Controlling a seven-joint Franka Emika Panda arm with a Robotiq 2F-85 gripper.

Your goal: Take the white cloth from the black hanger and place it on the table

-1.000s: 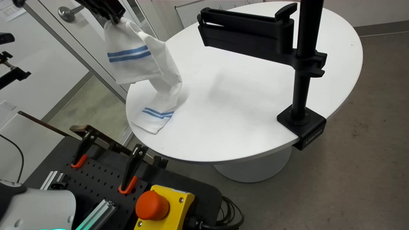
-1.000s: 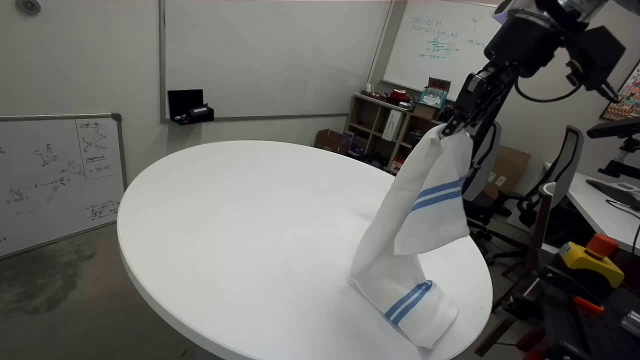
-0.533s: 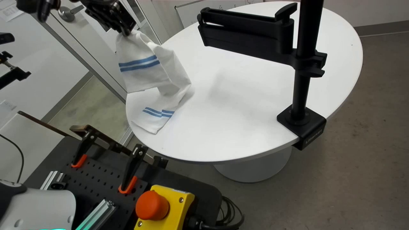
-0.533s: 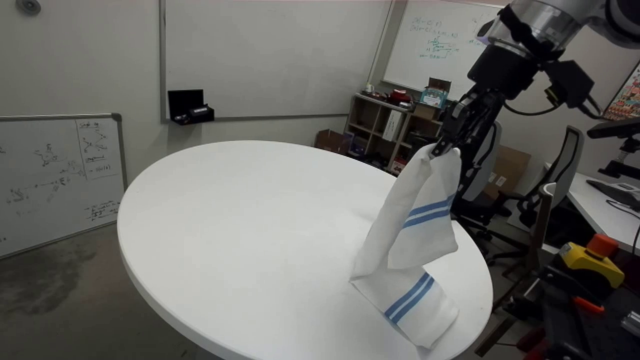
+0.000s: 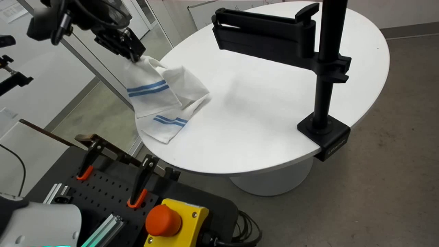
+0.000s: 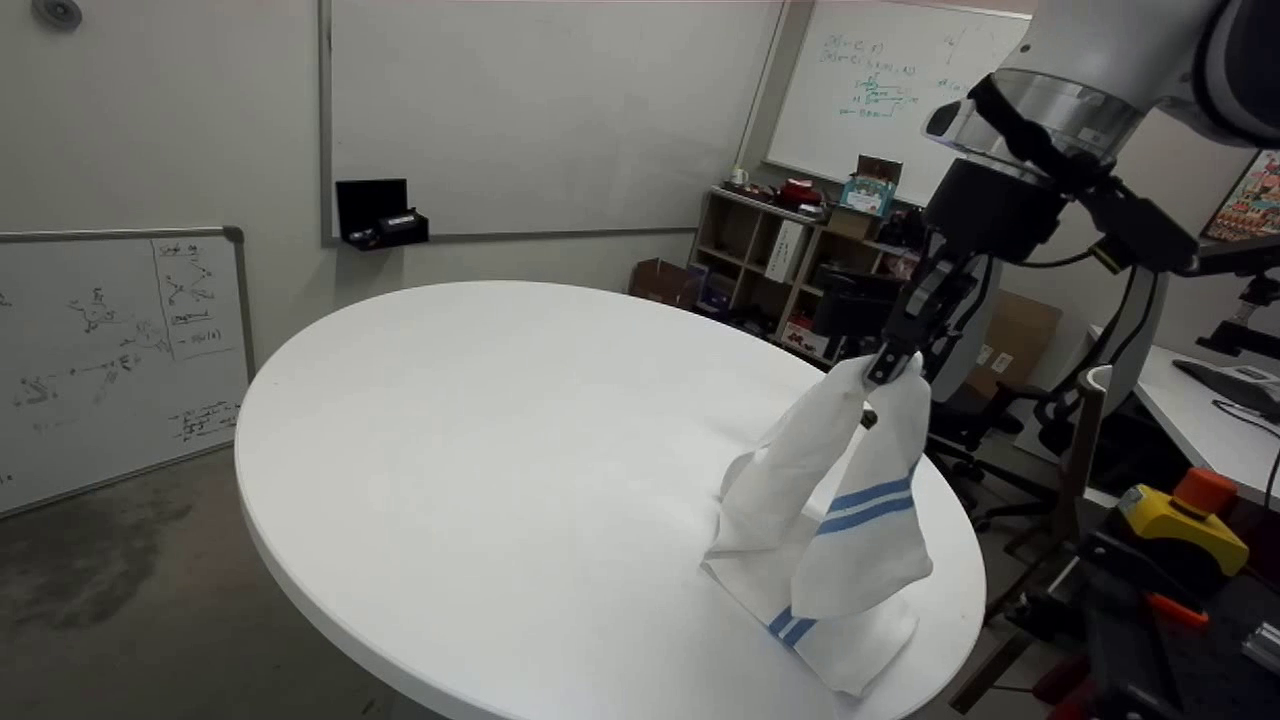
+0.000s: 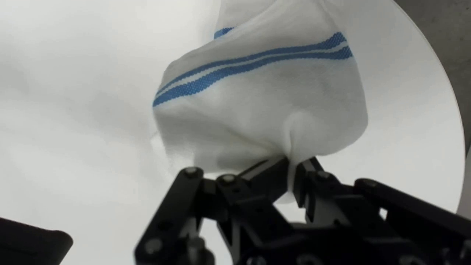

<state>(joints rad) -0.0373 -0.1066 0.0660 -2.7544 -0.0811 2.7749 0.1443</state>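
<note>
The white cloth [image 5: 188, 84] with blue stripes hangs from my gripper [image 5: 134, 59] in both exterior views. Its lower striped end lies on the round white table [image 5: 260, 137] near the edge, and the upper part folds down over it. In an exterior view the cloth [image 6: 790, 490] is pinched at its top by the gripper [image 6: 887, 368], low over the table [image 6: 480, 450]. In the wrist view a fold of the cloth [image 7: 257, 99] runs between the closed fingers [image 7: 293, 176]. The black hanger [image 5: 260, 37] stands clamped at the table's edge, apart from the cloth.
A black cart top with clamps [image 5: 140, 181] and a yellow emergency-stop box [image 5: 185, 219] stands beside the table. Office chairs [image 6: 1110, 330] and a shelf [image 6: 760, 250] are behind. A dark bar end [image 7: 33, 241] shows at the wrist view's lower left.
My gripper has moved down toward the table with the cloth in it. The cloth's upper part has sunk and folded more over its lower end, which stays in place on the table.
</note>
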